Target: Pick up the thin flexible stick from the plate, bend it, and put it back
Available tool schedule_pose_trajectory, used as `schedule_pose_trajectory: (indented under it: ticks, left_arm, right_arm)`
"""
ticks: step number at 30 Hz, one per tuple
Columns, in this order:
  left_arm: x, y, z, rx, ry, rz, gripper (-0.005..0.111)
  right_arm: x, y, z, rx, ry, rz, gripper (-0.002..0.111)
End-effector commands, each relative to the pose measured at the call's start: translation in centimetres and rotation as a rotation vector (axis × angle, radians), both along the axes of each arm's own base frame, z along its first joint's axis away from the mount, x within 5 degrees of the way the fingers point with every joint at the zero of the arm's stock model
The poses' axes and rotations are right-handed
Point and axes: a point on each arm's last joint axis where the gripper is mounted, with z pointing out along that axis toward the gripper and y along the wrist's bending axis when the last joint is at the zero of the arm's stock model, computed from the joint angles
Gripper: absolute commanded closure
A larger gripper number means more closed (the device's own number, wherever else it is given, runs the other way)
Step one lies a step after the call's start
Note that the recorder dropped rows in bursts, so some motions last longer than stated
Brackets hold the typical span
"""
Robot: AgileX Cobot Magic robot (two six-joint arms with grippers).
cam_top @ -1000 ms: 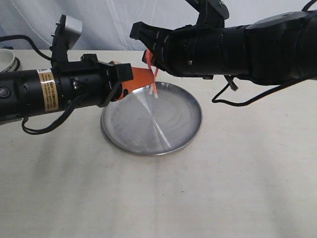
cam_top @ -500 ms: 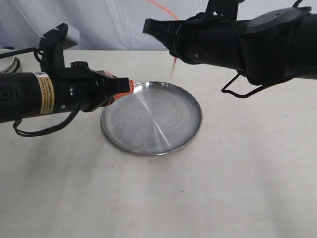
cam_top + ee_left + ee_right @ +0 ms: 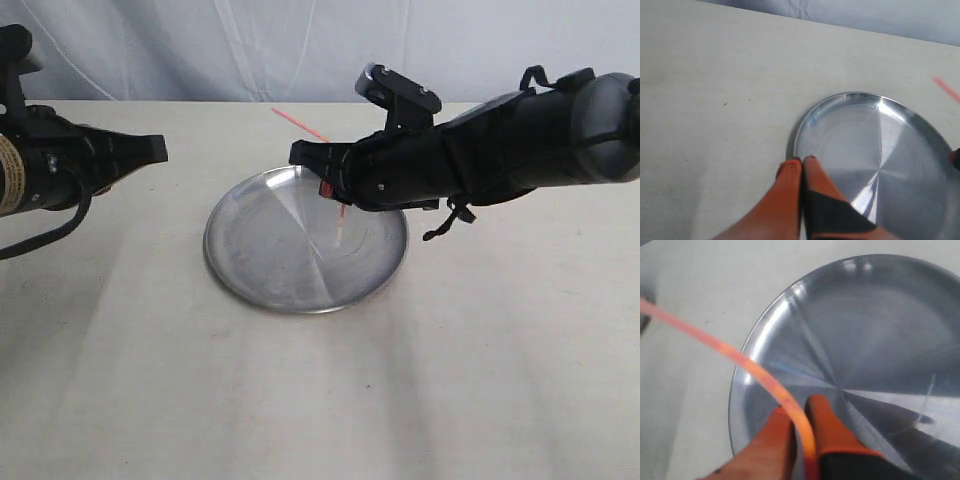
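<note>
The round silver plate (image 3: pixel 260 260) lies on the table with nothing lying in it. My right gripper (image 3: pixel 326 187) hangs low over the plate's far side, just opening round the thin red-orange stick (image 3: pixel 298 123). The stick juts up and back to the left from its fingers. In the right wrist view the stick (image 3: pixel 735 359) curves away from between the orange fingers (image 3: pixel 832 427) above the plate (image 3: pixel 875 330). My left gripper (image 3: pixel 802 162) is shut and holds nothing, its tips up in the air to the left of the plate; in the exterior view that arm sits at the far left.
The pale table top (image 3: pixel 320 390) runs round the plate on all sides. A light cloth backdrop (image 3: pixel 200 45) hangs behind the table.
My left arm has drawn back to the left, away from the stick and plate. My right gripper has come down over the plate with the stick, which now points back left.
</note>
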Motion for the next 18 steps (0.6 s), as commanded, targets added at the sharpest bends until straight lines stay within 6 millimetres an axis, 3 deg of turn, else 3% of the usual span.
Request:
schedule_pose_trajectory:
  ticks: [1, 7, 12, 14, 18]
  left_arm:
    - [-0.2, -0.3, 0.1, -0.017, -0.009, -0.023, 0.107]
    - [-0.2, -0.5, 0.2, -0.036, -0.019, -0.048, 0.107]
    - [-0.2, -0.3, 0.1, -0.006, -0.011, -0.034, 0.107]
    - [-0.2, -0.1, 0.1, 0.002, -0.008, -0.022, 0.107]
    - [-0.6, 0.1, 0.6, 0.006, -0.025, -0.017, 0.107]
  right_arm:
    - [1.0, -1.3, 0.0, 0.014, 0.007, -0.030, 0.065]
    - [1.5, -2.0, -0.8, 0.021, 0.039, -0.035, 0.062]
    - [1.2, -2.5, 2.1, 0.013, -0.059, -0.035, 0.063]
    - [0.9, -3.0, 4.2, -0.005, -0.138, -0.031, 0.070]
    - [-1.2, -3.6, 9.5, -0.052, -0.327, 0.113, 0.108]
